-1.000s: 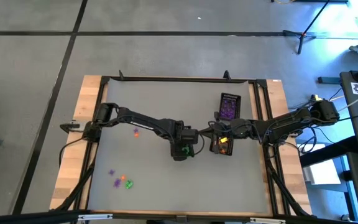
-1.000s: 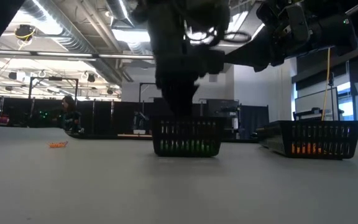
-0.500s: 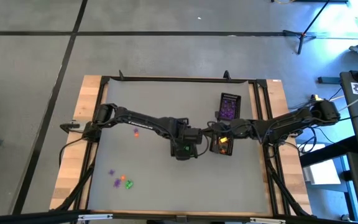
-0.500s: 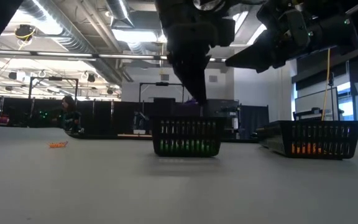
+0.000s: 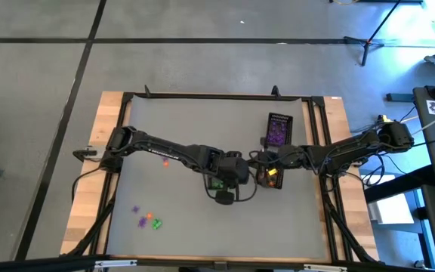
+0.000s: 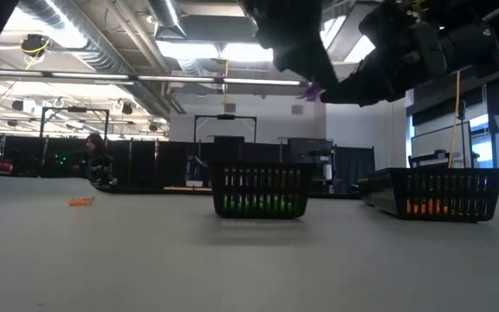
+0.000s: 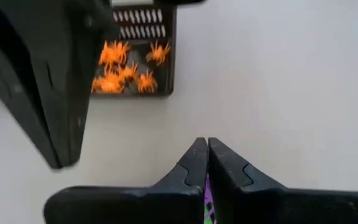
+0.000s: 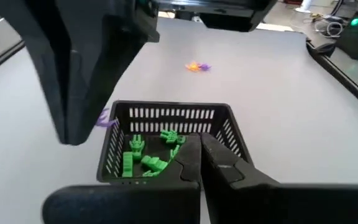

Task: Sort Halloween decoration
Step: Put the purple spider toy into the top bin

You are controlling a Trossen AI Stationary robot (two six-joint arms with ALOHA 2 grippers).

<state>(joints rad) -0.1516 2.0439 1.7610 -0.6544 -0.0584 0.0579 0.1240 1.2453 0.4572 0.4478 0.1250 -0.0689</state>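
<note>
High view: The left pincer sat near the middle of the surface, between the green-filled basket and the orange-filled basket. The right pincer lay just beside the orange-filled basket. The purple-filled basket stood farther back. Loose trinkets in purple, orange and green lay well apart, toward the front left. One orange trinket lay under the left arm.

Low view: A small purple trinket hung high above the surface, pinched at the tip of the left pincer. The green-filled basket stood at centre and the orange-filled basket to the right. An orange trinket lay on the surface at far left.

Left wrist view: The left pincer was clamped together on the purple trinket, a sliver of purple with a fleck of green showing between the fingers. Beyond it stood the orange-filled basket, holding spider-shaped orange trinkets.

Right wrist view: The right pincer had its fingers together, nothing visible between them. Beyond it stood the green-filled basket, holding blocky green trinkets. The purple trinket showed beside the left arm's dark fingers. Loose trinkets lay farther off.
</note>
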